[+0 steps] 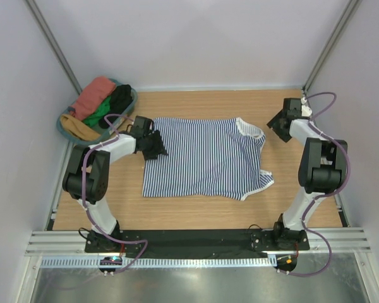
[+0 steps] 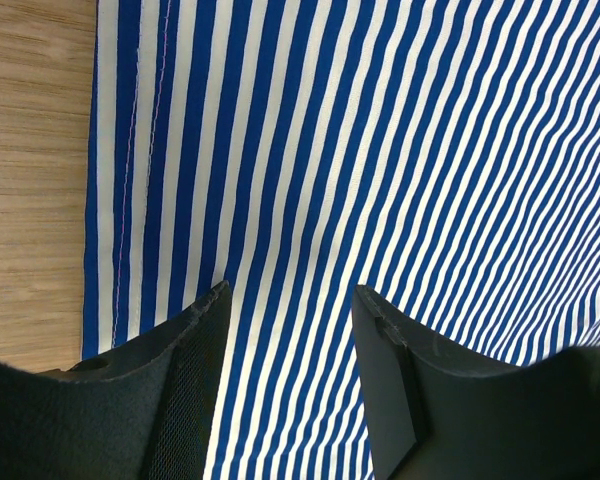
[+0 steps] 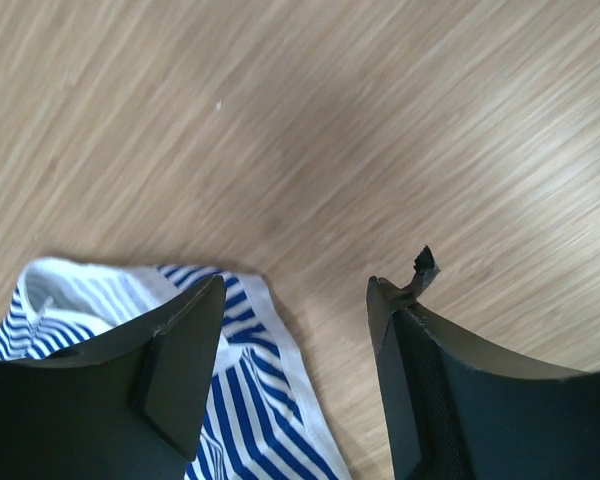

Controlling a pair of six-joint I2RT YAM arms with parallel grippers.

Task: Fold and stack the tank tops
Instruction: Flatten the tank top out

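Observation:
The navy-and-white striped tank top lies spread flat on the wooden table, hem to the left and white-trimmed straps to the right. My left gripper hovers over its left part near the hem. In the left wrist view the left gripper stands open, with only the striped cloth below it. My right gripper is at the back right, just beyond the strap. In the right wrist view it is open over bare wood, and the strap's white-edged end lies under its left finger. A rust-red cloth lies bundled in the basket.
A teal basket at the back left corner holds several bunched garments in rust-red, green, black and mustard. Grey walls with metal posts close in the table on three sides. Bare wood shows to the right of the top and in front of it.

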